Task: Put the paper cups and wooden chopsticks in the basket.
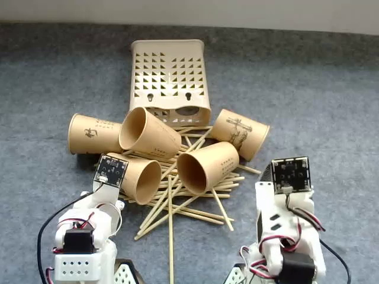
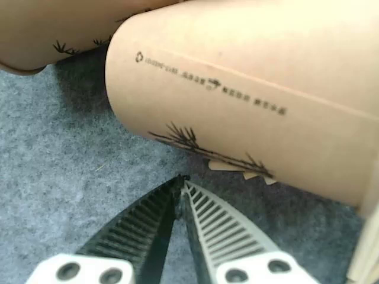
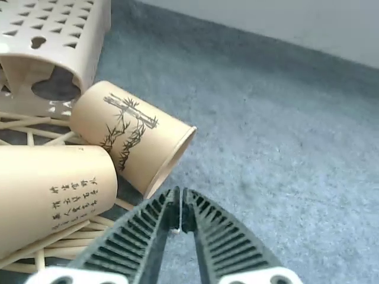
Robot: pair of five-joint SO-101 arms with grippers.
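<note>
The basket point(image 1: 170, 77) stands at 12 o'clock of the heap on the grey carpet point(image 1: 331, 94). Five cups lie on their sides outside it, on and around the fanned chopsticks point(image 1: 170, 225). These are the left cup point(image 1: 95, 134) at 9 o'clock, the top cup point(image 1: 148, 133) at the basket's near edge, the near cup point(image 1: 139, 176) at 8 o'clock, the mid cup point(image 1: 207, 167) in the centre, and the right cup point(image 1: 240, 133) at 2 o'clock. The left pincer point(image 2: 182, 182) is clenched on nothing, its tips meeting just short of the near cup's point(image 2: 237, 89) side wall, close to it but apart. In the high view that cup sits at 3 o'clock of the left wrist, the left cup point(image 2: 59, 29) at 11 o'clock and the top cup toward 1 o'clock. The right pincer point(image 3: 179, 198) is also clenched and empty over bare carpet, its tips held well above it and short of the right cup. Seen from above, the right cup lies between 10 and 11 o'clock of the right wrist and the mid cup point(image 3: 53, 195) at 9 o'clock. The basket point(image 3: 53, 41) is farther off along the 10 o'clock line, with chopsticks point(image 3: 35, 127) poking out under both cups.
</note>
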